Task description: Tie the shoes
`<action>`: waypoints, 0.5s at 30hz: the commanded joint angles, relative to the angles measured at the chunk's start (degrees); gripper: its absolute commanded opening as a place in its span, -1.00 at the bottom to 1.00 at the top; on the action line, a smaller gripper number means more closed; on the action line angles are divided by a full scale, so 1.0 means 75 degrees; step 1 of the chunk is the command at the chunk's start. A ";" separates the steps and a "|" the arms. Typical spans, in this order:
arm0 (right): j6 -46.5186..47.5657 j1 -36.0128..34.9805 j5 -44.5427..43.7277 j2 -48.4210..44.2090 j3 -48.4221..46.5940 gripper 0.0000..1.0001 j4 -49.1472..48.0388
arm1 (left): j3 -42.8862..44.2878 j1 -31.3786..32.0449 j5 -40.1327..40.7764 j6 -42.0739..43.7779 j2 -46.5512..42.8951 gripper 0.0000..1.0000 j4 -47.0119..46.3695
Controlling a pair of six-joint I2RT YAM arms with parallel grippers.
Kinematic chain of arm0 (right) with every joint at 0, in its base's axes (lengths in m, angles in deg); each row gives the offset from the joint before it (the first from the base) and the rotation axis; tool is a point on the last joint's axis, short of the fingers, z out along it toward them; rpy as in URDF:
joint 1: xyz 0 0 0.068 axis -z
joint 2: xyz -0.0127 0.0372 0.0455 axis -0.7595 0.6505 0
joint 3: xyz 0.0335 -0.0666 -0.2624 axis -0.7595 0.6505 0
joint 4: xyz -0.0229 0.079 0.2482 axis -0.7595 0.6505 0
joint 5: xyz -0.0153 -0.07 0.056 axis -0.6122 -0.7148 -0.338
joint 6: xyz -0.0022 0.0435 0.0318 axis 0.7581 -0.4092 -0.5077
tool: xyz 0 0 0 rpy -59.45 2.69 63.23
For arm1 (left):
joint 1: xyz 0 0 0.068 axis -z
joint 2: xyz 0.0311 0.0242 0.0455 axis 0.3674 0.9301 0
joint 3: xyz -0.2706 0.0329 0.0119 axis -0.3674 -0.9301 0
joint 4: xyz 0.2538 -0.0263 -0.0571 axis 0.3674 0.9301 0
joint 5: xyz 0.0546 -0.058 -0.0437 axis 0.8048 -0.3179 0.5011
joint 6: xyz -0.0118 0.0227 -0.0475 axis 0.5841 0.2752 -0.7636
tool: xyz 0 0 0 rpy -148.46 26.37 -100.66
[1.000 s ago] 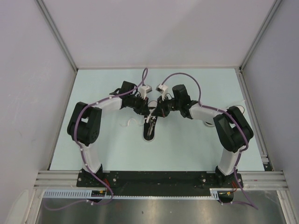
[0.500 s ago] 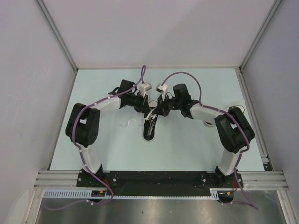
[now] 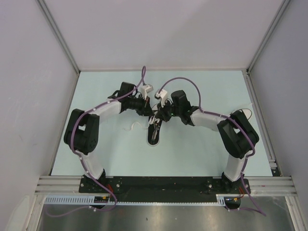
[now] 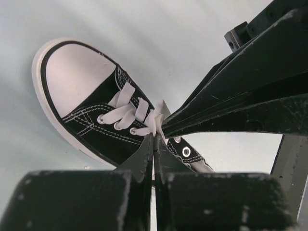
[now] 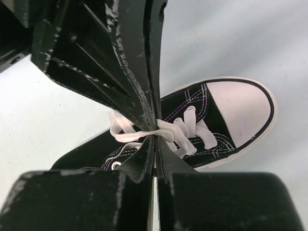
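One of the shoes (image 3: 154, 134), a small black sneaker with a white toe cap (image 4: 76, 77), lies mid-table with its toe away from the arms' bases. Its white laces (image 5: 185, 132) bunch over the tongue. My left gripper (image 4: 155, 138) is shut on a fold of lace (image 4: 156, 115) at its tips. My right gripper (image 5: 155, 140) is shut on a lace strand (image 5: 126, 136) at the same spot. The two grippers meet tip to tip above the shoe (image 3: 155, 117). The right gripper's fingers (image 4: 231, 103) cross the left wrist view, and the left gripper's fingers (image 5: 137, 72) cross the right wrist view.
A loose lace end (image 3: 131, 127) trails on the pale table (image 3: 110, 149) left of the shoe. A white object (image 3: 244, 114) sits partly hidden behind the right arm's elbow. Grey walls enclose the table on three sides.
The left gripper has closed on the lace. The left wrist has risen and the right wrist has shifted slightly left above the shoe, and the shoe has stayed put.
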 commanded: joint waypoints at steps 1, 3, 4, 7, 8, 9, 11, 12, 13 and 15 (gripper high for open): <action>0.0087 -0.0197 -0.0573 0.0154 -0.0260 -0.96 -0.0419 | -0.0199 -0.0095 -0.0312 -0.0106 -0.0546 -1.00 -0.0200; -0.0054 -0.0209 -0.0702 0.0212 -0.0236 -1.00 -0.0513 | -0.0246 -0.0096 -0.0265 -0.0118 -0.0616 -1.00 -0.0189; -0.0112 -0.0220 -0.0796 0.0236 -0.0225 -1.00 -0.0536 | -0.0305 -0.0096 -0.0184 -0.0130 -0.0640 -1.00 -0.0224; -0.0218 -0.0255 -0.0959 0.0236 -0.0178 -1.00 -0.0571 | -0.0422 -0.0119 -0.0205 -0.0118 -0.0792 -1.00 -0.0317; -0.0253 -0.0279 -0.0996 0.0236 -0.0131 -1.00 -0.0629 | -0.0434 -0.0119 -0.0241 -0.0107 -0.0793 -1.00 -0.0306; -0.0289 -0.0291 -0.1042 0.0259 -0.0119 -1.00 -0.0665 | -0.0446 -0.0119 -0.0253 -0.0130 -0.0851 -1.00 -0.0318; -0.0417 -0.0337 -0.1277 0.0294 -0.0096 -1.00 -0.0758 | -0.0516 -0.0119 -0.0300 -0.0130 -0.0875 -1.00 -0.0365; -0.0476 -0.0349 -0.1324 0.0329 -0.0072 -1.00 -0.0805 | -0.0516 -0.0119 -0.0323 -0.0107 -0.0875 -1.00 -0.0307; -0.0604 -0.0361 -0.1521 0.0353 -0.0072 -1.00 -0.0829 | -0.0504 -0.0107 -0.0347 -0.0095 -0.0851 -1.00 -0.0295; -0.0757 -0.0384 -0.1594 0.0388 -0.0061 -1.00 -0.0911 | -0.0516 -0.0119 -0.0370 -0.0106 -0.0828 -1.00 -0.0259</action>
